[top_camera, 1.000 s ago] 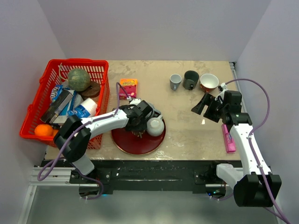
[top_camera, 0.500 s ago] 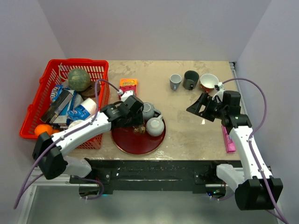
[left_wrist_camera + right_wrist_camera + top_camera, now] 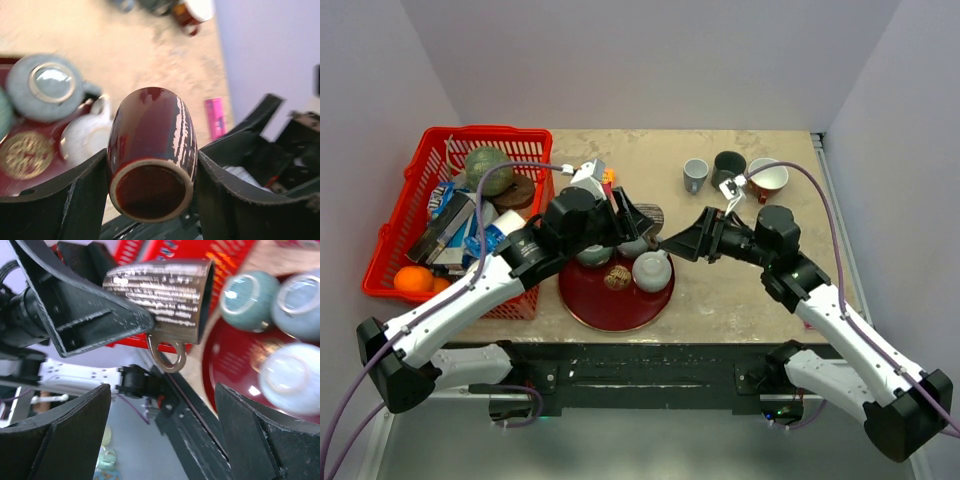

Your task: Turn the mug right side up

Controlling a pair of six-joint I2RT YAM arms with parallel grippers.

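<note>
tray: we're seeing a round dark red tray (image 3: 588, 303) at the near edge, carrying a white mug (image 3: 652, 270) and other small mugs.
mug: the dark red glazed ceramic mug (image 3: 152, 155) is hanging in the air above the tray's far side, touching nothing but the fingers.
attitude: we're reading it as lying on its side. Its foot is facing the left wrist camera, and its loop handle (image 3: 169, 352) is dangling below.
left gripper (image 3: 638, 218): its fingers are pinching the mug across the body, one on each flank.
right gripper (image 3: 162, 395): its fingers are spread wide, holding nothing, and pointing at the mug from just beside it.
handling: we're judging it stiff, brittle and fairly heavy for its size. The glaze is looking slick, so it could be twisting in a light pinch.
hold: we're favouring a squeeze across the wall near the rim, clear of the handle. The loop looks too thin to trust.
far side: three small cups (image 3: 730, 172) are sitting well apart from the action.
</note>
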